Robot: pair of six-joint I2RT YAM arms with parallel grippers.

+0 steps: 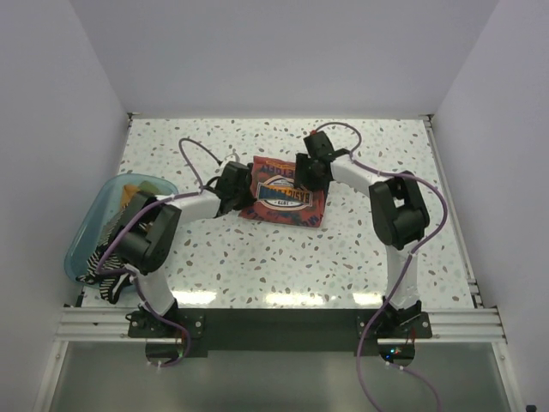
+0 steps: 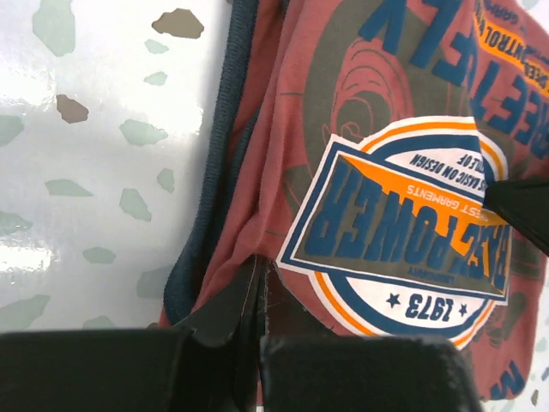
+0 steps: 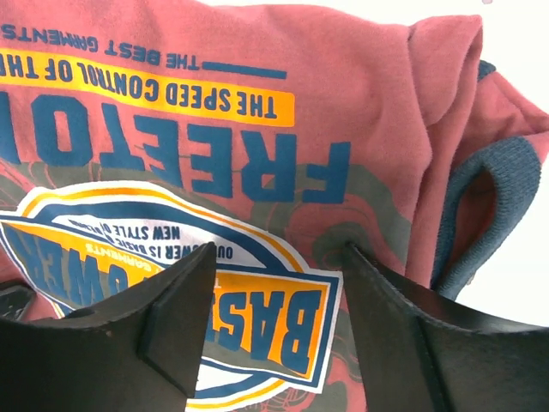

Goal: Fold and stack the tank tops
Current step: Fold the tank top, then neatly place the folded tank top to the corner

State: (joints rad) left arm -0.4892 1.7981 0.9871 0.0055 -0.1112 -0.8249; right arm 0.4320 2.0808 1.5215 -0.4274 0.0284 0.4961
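Bright, even overhead light — white glare bands on the glossy worktop (image 1: pixel 283 257) near its front edge. Wrist views: tank top (image 3: pixel 369 103) sharp, nearby jaws dark and blurred.

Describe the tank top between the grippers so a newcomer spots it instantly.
On the speckled table, look at the middle, between the left gripper and right gripper. The tank top lies there: rust-red, navy trim, a blue-white-orange badge graphic. The other tops sit in the teal bin at left, striped and mustard.
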